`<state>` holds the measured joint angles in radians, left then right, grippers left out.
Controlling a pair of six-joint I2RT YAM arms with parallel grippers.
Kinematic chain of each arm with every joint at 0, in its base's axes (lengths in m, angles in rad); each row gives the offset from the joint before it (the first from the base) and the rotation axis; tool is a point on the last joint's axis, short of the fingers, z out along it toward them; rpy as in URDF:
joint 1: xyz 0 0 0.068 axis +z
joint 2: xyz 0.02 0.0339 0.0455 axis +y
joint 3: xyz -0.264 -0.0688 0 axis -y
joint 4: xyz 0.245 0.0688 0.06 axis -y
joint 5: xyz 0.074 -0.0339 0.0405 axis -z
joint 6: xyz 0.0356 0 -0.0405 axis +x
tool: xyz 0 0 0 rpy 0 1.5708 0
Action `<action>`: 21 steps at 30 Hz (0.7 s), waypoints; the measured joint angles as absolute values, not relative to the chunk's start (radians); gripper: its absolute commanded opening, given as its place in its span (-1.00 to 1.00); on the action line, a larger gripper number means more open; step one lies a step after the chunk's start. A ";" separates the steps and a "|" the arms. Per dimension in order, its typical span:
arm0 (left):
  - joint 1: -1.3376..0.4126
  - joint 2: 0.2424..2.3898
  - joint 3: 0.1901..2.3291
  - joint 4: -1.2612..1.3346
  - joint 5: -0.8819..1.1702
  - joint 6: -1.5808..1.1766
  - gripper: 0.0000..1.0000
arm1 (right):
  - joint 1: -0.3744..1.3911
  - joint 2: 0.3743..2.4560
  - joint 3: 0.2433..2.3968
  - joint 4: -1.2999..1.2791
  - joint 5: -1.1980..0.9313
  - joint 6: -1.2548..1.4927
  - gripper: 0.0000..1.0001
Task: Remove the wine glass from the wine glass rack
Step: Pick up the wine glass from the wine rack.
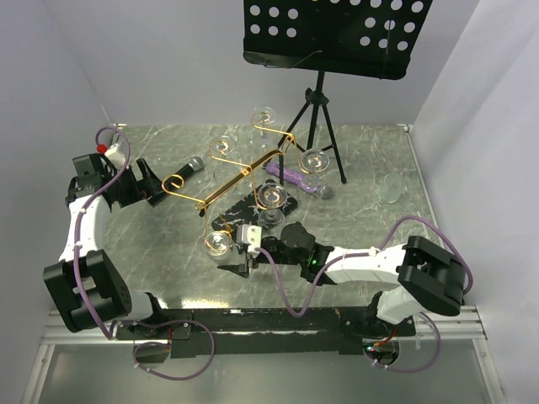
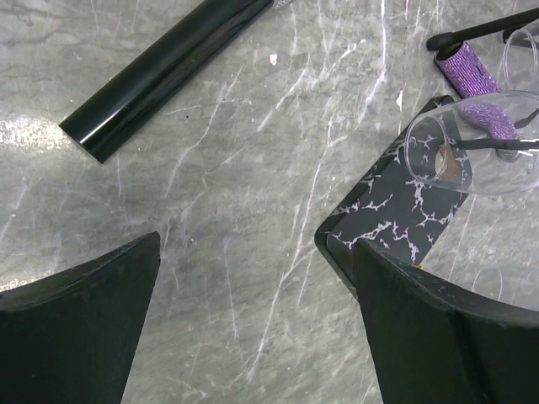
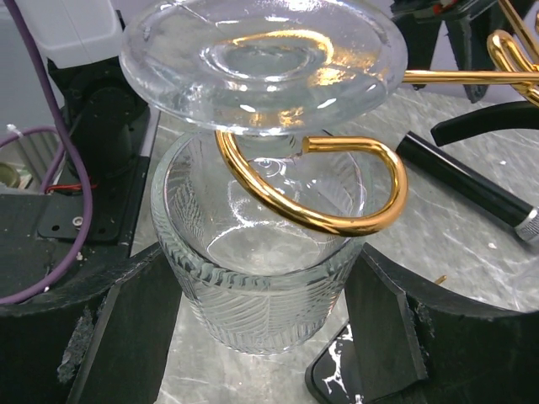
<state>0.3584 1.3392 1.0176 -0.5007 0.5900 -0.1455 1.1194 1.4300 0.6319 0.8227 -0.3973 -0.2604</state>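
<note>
**A:** Where do we find the wine glass?

**B:** Hanging upside down from the nearest arm of the wine glass rack; its foot sits on top of the gold curl, its stem passes through the loop, and its bowl hangs below.

**A:** And our right gripper?

**B:** It has the bowl between its jaws; both fingers lie against the glass, one on each side; we judge that a grip, though we cannot tell how firm it is.

**A:** So what do we count as done?

**B:** The reach and, as it looks to us, the closing on the bowl; the removal itself is not done, since the foot is on the curl; we have yet to slide the stem out through the open side of the loop and carry the glass clear.

**A:** Our left gripper?

**B:** Jaws wide apart, nothing between them; it hangs over the table well left of the glass, with a black microphone lying ahead of it and the rack's veined base off to one side.

**A:** Anything else around?

**B:** Other glasses on the farther arms; a music stand behind.
</note>
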 measured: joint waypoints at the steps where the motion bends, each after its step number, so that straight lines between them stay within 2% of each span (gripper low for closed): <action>1: 0.358 1.339 1.018 -0.498 0.590 -0.146 0.99 | 1.119 1.432 0.633 0.822 -0.402 -0.260 -1.00; 13: 0.358 1.342 1.021 -0.490 0.590 -0.151 0.99 | 1.119 1.514 0.723 0.769 -0.395 -0.224 -1.00; 21: 0.358 1.342 1.021 -0.491 0.590 -0.151 0.99 | 1.123 1.529 0.724 0.769 -0.231 -0.131 -1.00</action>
